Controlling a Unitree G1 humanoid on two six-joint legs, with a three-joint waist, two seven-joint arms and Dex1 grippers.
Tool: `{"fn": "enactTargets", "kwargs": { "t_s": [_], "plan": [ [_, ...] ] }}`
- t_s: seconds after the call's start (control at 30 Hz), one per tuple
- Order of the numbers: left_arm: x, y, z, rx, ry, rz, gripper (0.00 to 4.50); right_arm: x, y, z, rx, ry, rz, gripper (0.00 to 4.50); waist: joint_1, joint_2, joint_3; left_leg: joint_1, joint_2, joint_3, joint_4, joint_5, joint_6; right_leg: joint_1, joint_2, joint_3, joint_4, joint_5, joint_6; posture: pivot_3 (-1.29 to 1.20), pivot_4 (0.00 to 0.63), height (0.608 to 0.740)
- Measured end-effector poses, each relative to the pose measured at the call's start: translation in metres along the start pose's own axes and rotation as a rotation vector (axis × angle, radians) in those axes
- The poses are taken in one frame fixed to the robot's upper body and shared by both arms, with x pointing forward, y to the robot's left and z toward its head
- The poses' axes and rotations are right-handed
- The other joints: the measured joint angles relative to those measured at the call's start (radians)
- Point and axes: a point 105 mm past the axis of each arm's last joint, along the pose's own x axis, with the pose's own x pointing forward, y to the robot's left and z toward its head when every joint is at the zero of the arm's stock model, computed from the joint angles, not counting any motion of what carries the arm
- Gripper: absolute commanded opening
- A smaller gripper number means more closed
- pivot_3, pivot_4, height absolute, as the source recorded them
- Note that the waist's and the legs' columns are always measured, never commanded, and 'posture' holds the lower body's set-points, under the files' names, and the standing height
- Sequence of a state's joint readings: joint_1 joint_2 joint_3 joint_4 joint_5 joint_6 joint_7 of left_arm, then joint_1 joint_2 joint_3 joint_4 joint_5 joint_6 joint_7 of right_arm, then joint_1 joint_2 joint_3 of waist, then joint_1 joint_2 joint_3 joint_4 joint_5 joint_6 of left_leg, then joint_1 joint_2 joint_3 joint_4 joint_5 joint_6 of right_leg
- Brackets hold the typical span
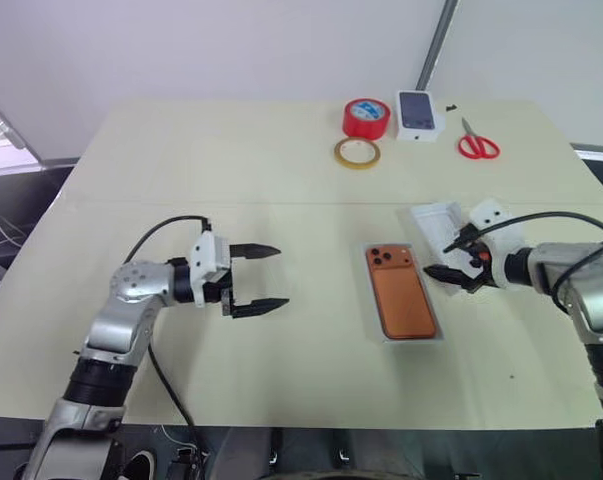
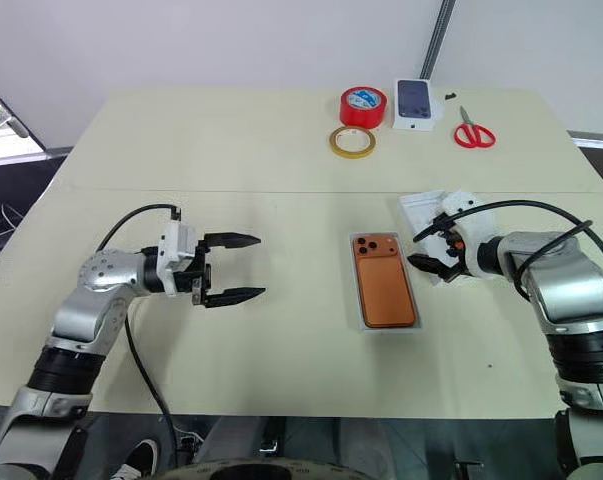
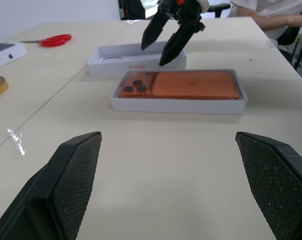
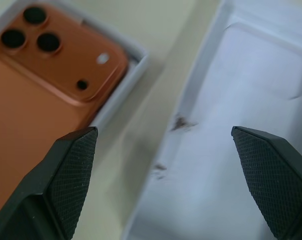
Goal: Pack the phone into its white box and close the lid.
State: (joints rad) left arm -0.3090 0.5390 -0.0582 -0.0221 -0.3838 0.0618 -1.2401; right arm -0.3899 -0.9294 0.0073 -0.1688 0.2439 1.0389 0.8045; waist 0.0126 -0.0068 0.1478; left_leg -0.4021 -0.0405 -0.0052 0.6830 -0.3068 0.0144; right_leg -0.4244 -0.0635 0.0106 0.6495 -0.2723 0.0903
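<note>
The orange phone [image 1: 401, 295] lies camera side up inside the white box [image 1: 413, 342], right of the table's middle. The all-white lid [image 1: 433, 222] rests open side up just right of the box's far end. My right gripper [image 1: 439, 258] is open, its fingers hanging over the lid's near edge next to the box's far corner and hiding part of the lid. In the right wrist view the lid [image 4: 241, 125] and the phone's lenses [image 4: 35, 30] lie close below. My left gripper [image 1: 281, 275] is open and empty, left of the box, pointing toward it.
At the table's far side sit a red tape roll [image 1: 366, 117], a yellowish tape ring [image 1: 357, 152], a small white carton [image 1: 420, 113] picturing a phone, and red scissors [image 1: 477, 145]. A person's arm [image 3: 271, 12] rests beyond the table in the left wrist view.
</note>
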Motion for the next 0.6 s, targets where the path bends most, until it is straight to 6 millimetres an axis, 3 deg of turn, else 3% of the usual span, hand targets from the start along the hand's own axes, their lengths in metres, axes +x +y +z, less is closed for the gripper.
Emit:
{"fn": "enactTargets", "kwargs": {
  "t_s": [0.2,0.6],
  "plan": [
    [-0.002,-0.003,-0.002,0.021,-0.009,0.032,4.5,-0.002,0.006,-0.014,0.009,0.094,-0.012,4.47,-0.006,0.0,0.0,-0.001,0.0,0.0,0.0,0.0,0.0,-0.001,0.0,0.0,0.0,0.0,0.0,0.0,0.15,0.74],
    [0.0,-0.004,-0.001,0.036,-0.039,0.08,4.5,0.002,-0.001,0.006,0.017,0.087,-0.049,4.47,-0.008,0.001,0.0,-0.001,0.0,0.0,0.0,0.0,0.0,-0.002,0.0,0.0,0.0,0.0,0.0,0.0,0.15,0.74]
  ]
}}
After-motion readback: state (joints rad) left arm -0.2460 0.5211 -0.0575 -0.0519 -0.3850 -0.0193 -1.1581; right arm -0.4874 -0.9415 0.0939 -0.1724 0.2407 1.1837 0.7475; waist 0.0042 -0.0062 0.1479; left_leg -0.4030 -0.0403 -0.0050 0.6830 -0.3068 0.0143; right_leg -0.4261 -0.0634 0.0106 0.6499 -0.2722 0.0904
